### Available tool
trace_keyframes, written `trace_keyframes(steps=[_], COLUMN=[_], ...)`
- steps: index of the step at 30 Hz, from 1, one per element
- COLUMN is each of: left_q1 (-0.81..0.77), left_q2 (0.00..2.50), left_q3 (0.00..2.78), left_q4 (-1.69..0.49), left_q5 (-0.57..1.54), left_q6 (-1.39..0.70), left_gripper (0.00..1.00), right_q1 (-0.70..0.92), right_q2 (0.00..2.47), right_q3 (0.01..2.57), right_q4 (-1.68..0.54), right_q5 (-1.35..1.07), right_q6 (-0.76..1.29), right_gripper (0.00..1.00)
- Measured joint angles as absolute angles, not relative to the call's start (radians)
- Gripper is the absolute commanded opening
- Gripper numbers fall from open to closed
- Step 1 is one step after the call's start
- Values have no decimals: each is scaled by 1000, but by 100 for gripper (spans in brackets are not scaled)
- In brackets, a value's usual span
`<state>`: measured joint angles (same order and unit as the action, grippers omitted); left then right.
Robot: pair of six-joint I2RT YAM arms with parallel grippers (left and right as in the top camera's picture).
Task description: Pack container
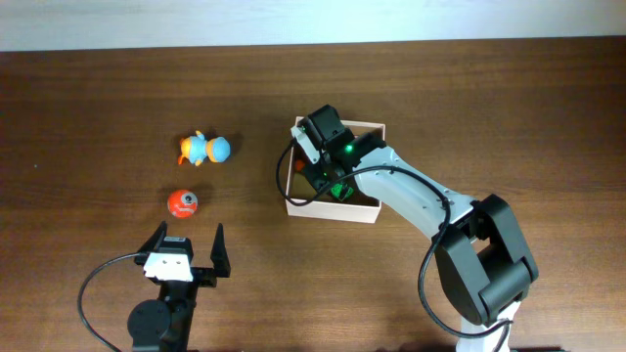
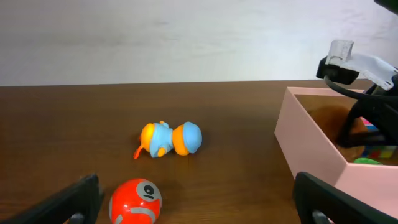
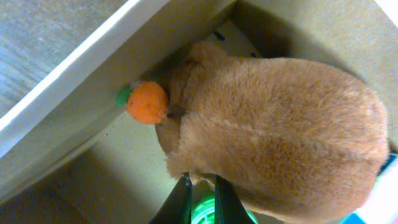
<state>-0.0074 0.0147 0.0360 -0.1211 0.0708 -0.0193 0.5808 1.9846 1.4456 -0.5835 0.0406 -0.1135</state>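
Inside the container (image 1: 333, 211), mid-frame, the right gripper (image 3: 200, 198) hung close over a brown plush (image 3: 273, 130) pressed to one wall, its jaws nearly together, hold unclear. The left gripper (image 1: 191, 237) gaped empty at lower left.

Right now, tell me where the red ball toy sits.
In the overhead view the red ball lies on the left, between the blue-and-orange toy above it and the left tool below, well left of the container.

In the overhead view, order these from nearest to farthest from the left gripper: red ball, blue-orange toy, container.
1. Red ball, just ahead of the left gripper.
2. Blue-orange toy, beyond the ball.
3. Container, off to the right.
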Motion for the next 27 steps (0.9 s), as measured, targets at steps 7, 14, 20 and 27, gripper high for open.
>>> trace_keyframes(steps=[7,14,20,27], left_q1=[-7,-7,-7,-7], left_q2=[15,15,15,15], left_q3=[36,36,36,36], left_q4=[-121,-121,-121,-121], left_q5=[71,71,71,71], left_q6=[-19,-19,-19,-19], left_gripper=[99,99,99,99], right_q1=[581,581,585,606], right_q2=[1985,1985,1984,1948], right_q3=[1446,1451,1517,1661], right_q4=[-552,-565,-673,-870], right_q5=[64,64,63,62], right_q6=[-137,-142,-142,-137], right_gripper=[7,4,4,42])
